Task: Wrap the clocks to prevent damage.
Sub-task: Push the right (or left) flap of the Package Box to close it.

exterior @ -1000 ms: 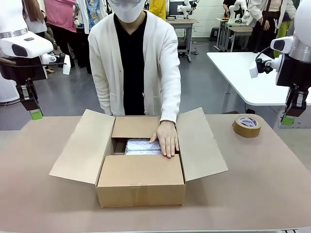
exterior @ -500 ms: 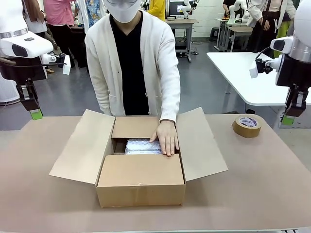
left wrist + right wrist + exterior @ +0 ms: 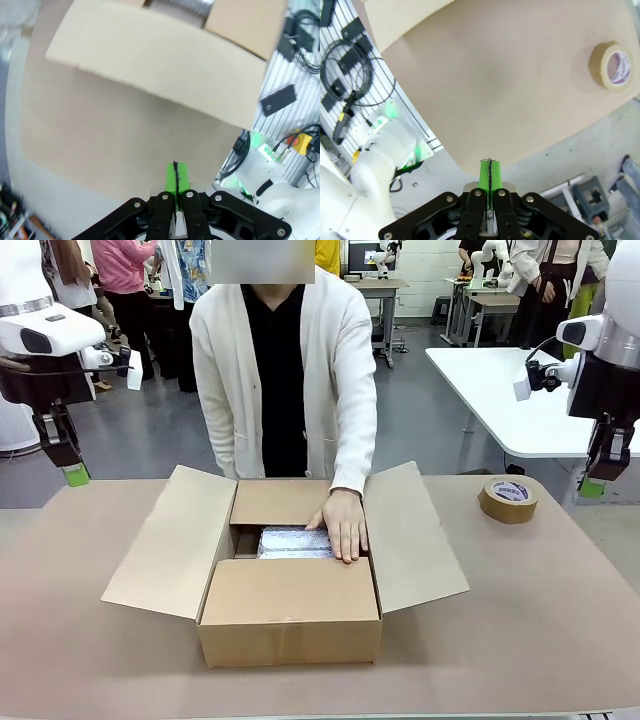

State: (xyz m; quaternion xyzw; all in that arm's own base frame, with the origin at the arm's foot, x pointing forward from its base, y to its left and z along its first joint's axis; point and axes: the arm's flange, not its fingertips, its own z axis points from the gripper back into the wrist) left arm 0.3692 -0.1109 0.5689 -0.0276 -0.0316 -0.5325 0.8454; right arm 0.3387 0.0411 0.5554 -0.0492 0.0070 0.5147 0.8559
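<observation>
- The clocks (image 3: pixel 293 541), a silvery, crinkle-wrapped bundle, lay flat inside the open cardboard box (image 3: pixel 290 615) at the middle of the desk (image 3: pixel 540 640), showing through the gap between the box's near and far flaps.
- The person's hand (image 3: pixel 343 525) rested palm-down on the bundle's right edge, touching it, while the two side flaps splayed wide.
- As I read it, the wrapping itself looked done and the step in hand was settling the bundle into the box. No clock face was visible under the wrap to confirm it.
- My left claw (image 3: pixel 74 476) hung above the desk's far-left corner, well apart from the box and the clocks, with its green pads pressed flat together and nothing between them.
- My right claw (image 3: pixel 592 488) hung off the far-right edge, pads likewise closed on each other and empty. It was near the brown tape roll (image 3: pixel 508 499) and well apart from the bundle.
- The next move, I judged, was folding the flaps shut and taping them. That would call for a claw to open first, come in over the desk, and approach only once the hand was clear of the box.
</observation>
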